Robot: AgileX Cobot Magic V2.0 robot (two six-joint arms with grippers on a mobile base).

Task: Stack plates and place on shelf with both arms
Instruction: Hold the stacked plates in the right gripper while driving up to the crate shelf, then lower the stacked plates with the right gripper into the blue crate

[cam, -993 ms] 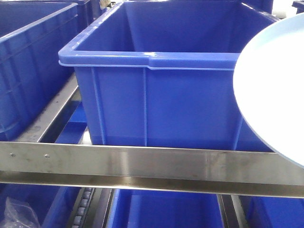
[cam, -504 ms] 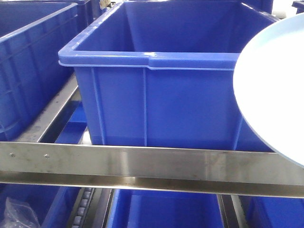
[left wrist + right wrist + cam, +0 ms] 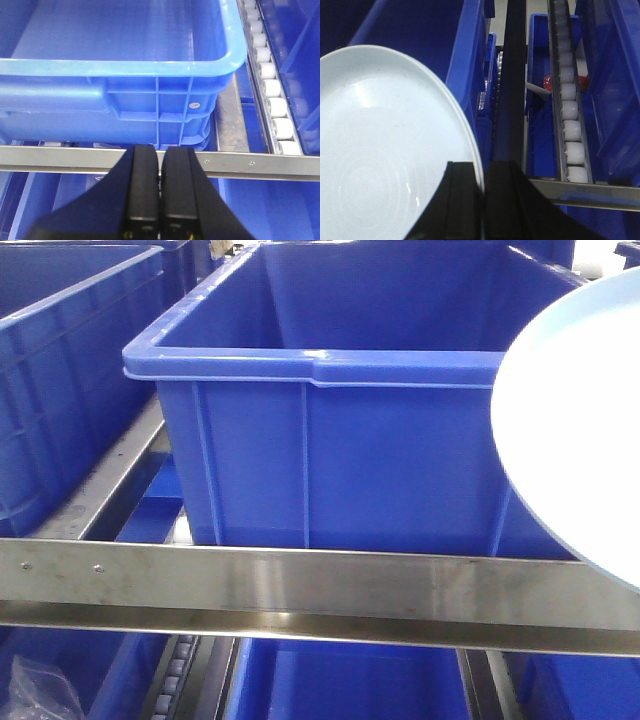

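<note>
A pale bluish-white plate (image 3: 575, 430) fills the right edge of the front view, held up in front of a blue crate. In the right wrist view my right gripper (image 3: 483, 172) is shut on the rim of this plate (image 3: 385, 150), which spreads to the left of the fingers. I see only one plate surface; a second plate cannot be told apart. My left gripper (image 3: 159, 152) is shut and empty, its tips just over the flat front bar of the steel shelf (image 3: 260, 164). That bar (image 3: 300, 585) runs across the front view.
A large blue crate (image 3: 330, 420) stands on the shelf behind the bar, another crate (image 3: 60, 370) to its left. White roller tracks (image 3: 272, 95) (image 3: 567, 110) run beside the crates. Lower blue bins (image 3: 350, 680) sit under the bar.
</note>
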